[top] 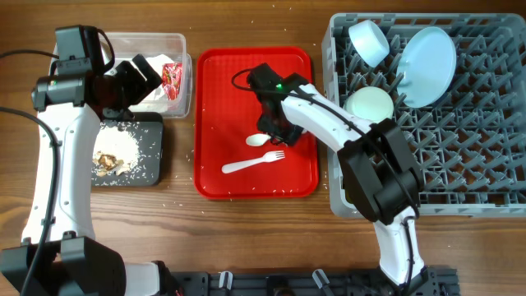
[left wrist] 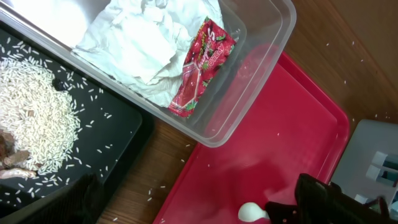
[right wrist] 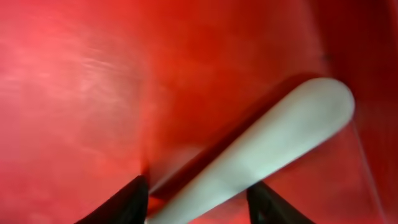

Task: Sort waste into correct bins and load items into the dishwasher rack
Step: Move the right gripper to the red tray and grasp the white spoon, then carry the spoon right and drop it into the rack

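Brown wood is your table (top: 181,238), with small crumbs on it. On the flat red tray (top: 214,82) lie a white spoon (right wrist: 267,143) and a white fork (top: 251,162), side by side. The clear tub (top: 185,49) holds a white napkin (left wrist: 137,43) and a shiny red wrapper (left wrist: 202,65). Rice-like food scraps (left wrist: 31,118) sit in the black tray (top: 152,173). The big grey rack (top: 460,164) holds one bowl (top: 368,41), another bowl (top: 370,104) and a pale blue plate (top: 427,53).

Your right gripper (right wrist: 199,183) is low over the red tray, with one finger on each side of the spoon's handle. You cannot tell if they squeeze it. Your left gripper (top: 138,76) hangs over the tub. Its fingers stand wide open.
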